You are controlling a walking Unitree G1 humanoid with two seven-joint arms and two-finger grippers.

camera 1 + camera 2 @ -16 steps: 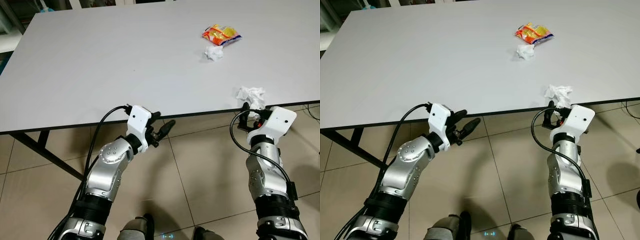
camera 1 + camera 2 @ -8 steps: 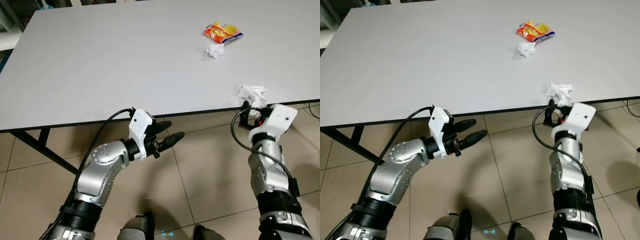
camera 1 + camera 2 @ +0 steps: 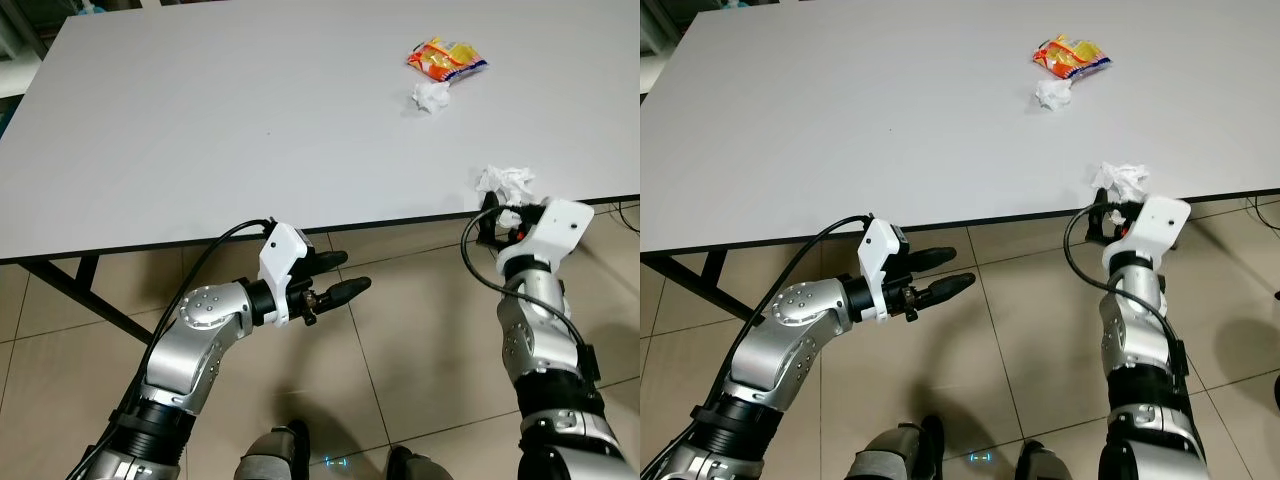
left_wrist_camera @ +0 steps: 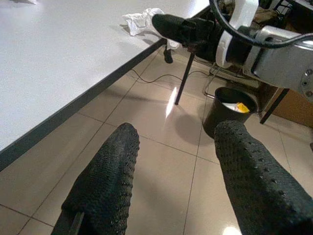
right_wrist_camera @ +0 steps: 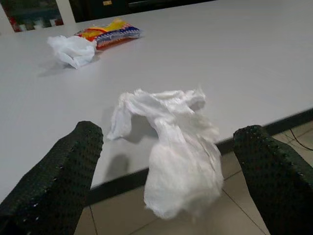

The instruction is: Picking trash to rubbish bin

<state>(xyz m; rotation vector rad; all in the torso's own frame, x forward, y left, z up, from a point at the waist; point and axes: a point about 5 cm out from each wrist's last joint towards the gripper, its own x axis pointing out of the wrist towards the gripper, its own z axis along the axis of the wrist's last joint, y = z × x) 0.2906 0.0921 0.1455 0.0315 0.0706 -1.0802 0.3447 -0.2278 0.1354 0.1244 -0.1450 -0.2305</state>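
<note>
Now reaching: right gripper (image 5: 168,161) wide open, empty, crumpled tissue (image 5: 171,142) just ahead; next, advance and close.

I've swung my left gripper (image 3: 340,274) further out from the white table's edge (image 3: 150,245), its two black fingers now spread.

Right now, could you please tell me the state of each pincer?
Left pincer: open, holding nothing.
Right pincer: open, facing the crumpled tissue.
</note>
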